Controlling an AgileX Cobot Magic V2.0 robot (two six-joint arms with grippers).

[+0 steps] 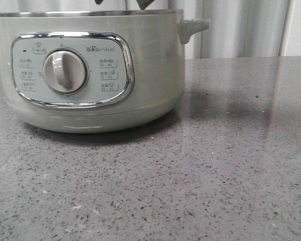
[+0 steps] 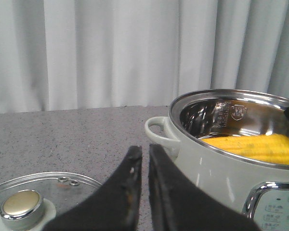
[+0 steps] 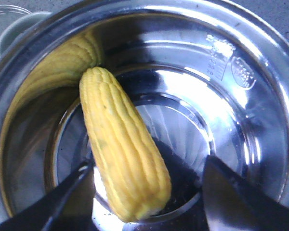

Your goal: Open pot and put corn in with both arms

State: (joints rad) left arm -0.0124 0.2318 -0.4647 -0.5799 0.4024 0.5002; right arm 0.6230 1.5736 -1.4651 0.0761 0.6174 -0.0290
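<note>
The pot (image 1: 90, 70) is sitting on the grey speckled counter (image 1: 215, 165), its chrome-framed panel and dial (image 1: 64, 71) facing the front camera, one side handle (image 1: 193, 27) sticking out from under the steel rim. It is standing open: the glass lid (image 2: 38, 202) is lying flat on the counter beside the pot, on its handle side, knob (image 2: 21, 204) pointing up, apart from the pot wall.

The corn (image 3: 123, 144) is lying inside the pot, resting on the steel floor with its narrow tip leaning toward the inner wall, where a yellow reflection of it is showing. In the left wrist view the cob (image 2: 255, 147) is showing just above the near rim.

The right gripper (image 3: 149, 192) is hanging over the pot's mouth with its jaws spread wide, one finger (image 3: 62, 195) on either side of the cob's thick end; whether that finger is touching the corn cannot be told, and the other is standing clear of it. The left gripper (image 2: 144, 168) is hovering outside the pot, between the lid and the pot handle (image 2: 160, 132), its jaws drawn nearly together with only a thin slit between them and nothing in it. A pale curtain (image 2: 111, 53) is hanging behind the pot.
</note>
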